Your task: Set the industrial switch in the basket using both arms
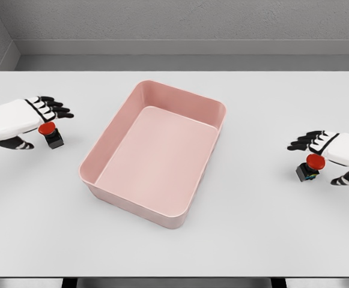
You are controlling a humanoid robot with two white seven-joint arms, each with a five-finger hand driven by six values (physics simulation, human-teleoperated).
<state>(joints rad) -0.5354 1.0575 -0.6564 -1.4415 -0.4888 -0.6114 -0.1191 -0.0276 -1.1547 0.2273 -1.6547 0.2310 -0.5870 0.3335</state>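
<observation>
Two industrial switches, each a small black box with a red mushroom button, stand on the white table [258, 240]. One switch [51, 135] is at the far left, just under my left hand [39, 123], whose black fingers [55, 108] are spread beyond it while the thumb lies on the near side. The other switch [310, 167] is at the far right, beside my right hand [327, 157], its fingers [306, 141] stretched out above it and the thumb on the near side. Neither hand has closed on its switch. The pink basket [93, 162] sits in the middle, nothing inside it.
The basket is a rectangular tub turned slightly, with raised walls [180, 96]. A grey wall and floor strip run behind the table's far edge.
</observation>
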